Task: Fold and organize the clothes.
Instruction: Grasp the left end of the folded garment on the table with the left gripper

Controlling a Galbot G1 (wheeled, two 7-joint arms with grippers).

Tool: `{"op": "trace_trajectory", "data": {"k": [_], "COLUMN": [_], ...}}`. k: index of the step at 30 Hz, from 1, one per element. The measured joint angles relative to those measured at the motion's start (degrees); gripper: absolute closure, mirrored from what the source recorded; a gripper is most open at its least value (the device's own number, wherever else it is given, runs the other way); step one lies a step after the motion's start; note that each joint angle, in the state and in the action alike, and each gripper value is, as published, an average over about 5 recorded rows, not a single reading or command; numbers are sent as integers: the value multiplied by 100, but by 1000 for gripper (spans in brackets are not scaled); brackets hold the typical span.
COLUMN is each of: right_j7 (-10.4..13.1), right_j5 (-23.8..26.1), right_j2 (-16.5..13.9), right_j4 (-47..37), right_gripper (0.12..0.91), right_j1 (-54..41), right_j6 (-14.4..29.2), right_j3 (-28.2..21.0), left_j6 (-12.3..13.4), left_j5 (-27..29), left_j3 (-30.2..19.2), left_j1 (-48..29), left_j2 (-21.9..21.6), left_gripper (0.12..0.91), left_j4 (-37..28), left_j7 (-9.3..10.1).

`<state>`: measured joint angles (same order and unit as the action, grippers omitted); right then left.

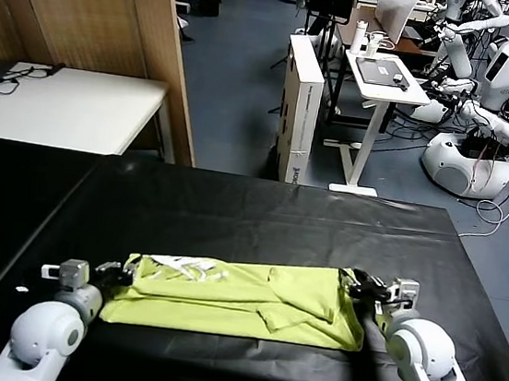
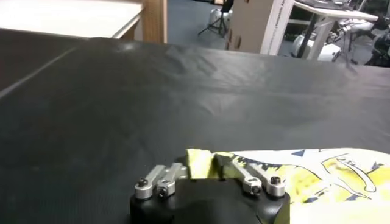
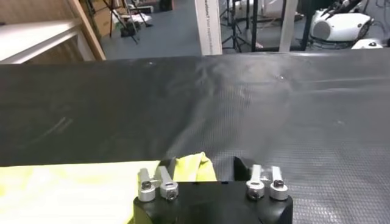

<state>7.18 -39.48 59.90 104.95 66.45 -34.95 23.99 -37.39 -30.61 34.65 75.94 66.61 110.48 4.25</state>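
Note:
The clothes are one lime yellow-green T-shirt (image 1: pixel 241 296), lying as a long flat band across the near part of the black table (image 1: pixel 261 215). My left gripper (image 1: pixel 125 272) is at its left end. In the left wrist view the left gripper (image 2: pixel 201 161) is closing on a pinched fold of the T-shirt (image 2: pixel 329 173). My right gripper (image 1: pixel 355 282) is at the right end. In the right wrist view the right gripper (image 3: pixel 204 164) stands round a raised corner of the T-shirt (image 3: pixel 61 189), its jaws still apart, with bare table showing beside one finger (image 3: pixel 242 167).
The table's front edge runs just below the shirt. Beyond the table stand a white table (image 1: pixel 61 102) at the back left, a tall white box (image 1: pixel 300 103), a small desk (image 1: pixel 385 76) and other robots (image 1: pixel 488 108) at the back right.

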Motion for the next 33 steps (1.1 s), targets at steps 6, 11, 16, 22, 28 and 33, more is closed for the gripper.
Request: {"op": "trace_trajectory", "data": {"k": [6, 11, 16, 22, 28, 33], "right_j7": [193, 140, -153, -528, -572, -559], "right_j5": [-3, -146, -156, 155, 400, 275], "right_j2": [91, 126, 77, -96, -290, -520], "right_j4": [-55, -32, 93, 419, 870, 1348], "right_gripper": [877, 882, 752, 374, 131, 119], "right_j1": [34, 99, 172, 354, 641, 1053], "right_j6": [273, 286, 425, 847, 1126, 1368], "right_j3": [-5, 26, 113, 283, 506, 803], "left_j6": [75, 152, 227, 513, 425, 64], "left_j5": [60, 29, -8, 125, -258, -1075], "left_j3": [20, 32, 32, 89, 268, 579], "left_j1": [-79, -158, -129, -143, -21, 278], "left_j2": [-34, -69, -83, -176, -378, -694], "left_gripper": [876, 876, 802, 441, 151, 124], "left_j4": [-100, -173, -101, -147, -46, 247], "left_j7": [-5, -45, -163, -191, -151, -130]}}
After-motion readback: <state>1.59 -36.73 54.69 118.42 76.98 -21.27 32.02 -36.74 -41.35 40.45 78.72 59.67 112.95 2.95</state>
